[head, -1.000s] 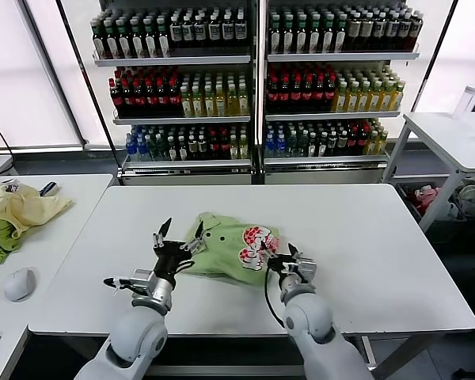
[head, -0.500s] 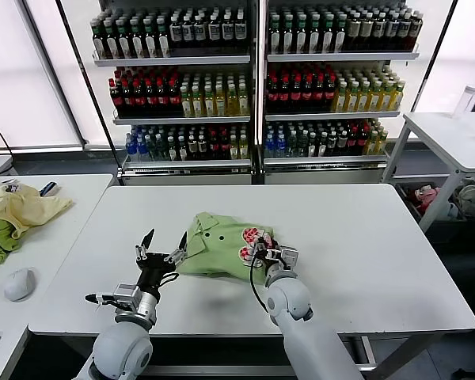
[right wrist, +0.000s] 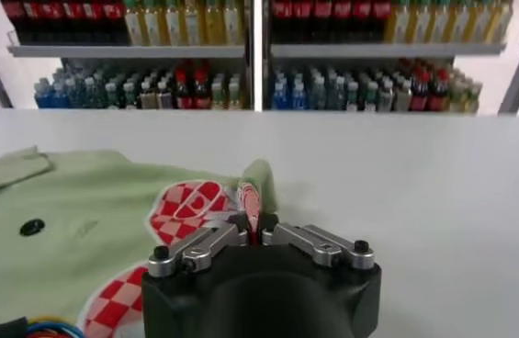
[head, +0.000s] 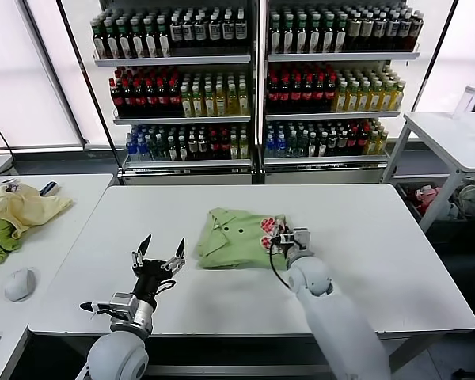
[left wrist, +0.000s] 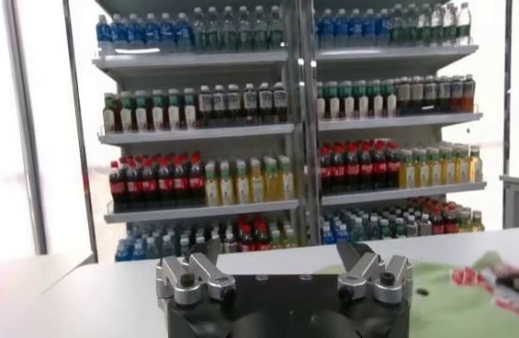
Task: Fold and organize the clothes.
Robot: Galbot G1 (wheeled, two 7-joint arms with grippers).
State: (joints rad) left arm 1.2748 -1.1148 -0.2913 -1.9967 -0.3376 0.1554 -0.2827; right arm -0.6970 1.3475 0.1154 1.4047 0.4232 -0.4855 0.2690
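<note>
Fingers of right gripper (right wrist: 255, 231) pinched on polo shirt (head: 236, 238) edge by red-and-white graphic (fold in progress). Shirt now shifted toward table (head: 364, 237) centre, more compact than before. Left gripper (head: 160, 257) spread wide, withdrawn from cloth, empty.

No readable text, brand, number or sign in any of my views. Bottles (head: 182, 32) on shelves across top of head view: labels show only as colour bands, lettering too small to read. Shirt (head: 233, 237) at frame centre carries red-and-white checkered graphic (right wrist: 186, 200), no letters visible in it. My own hardware shows no markings I can read.
</note>
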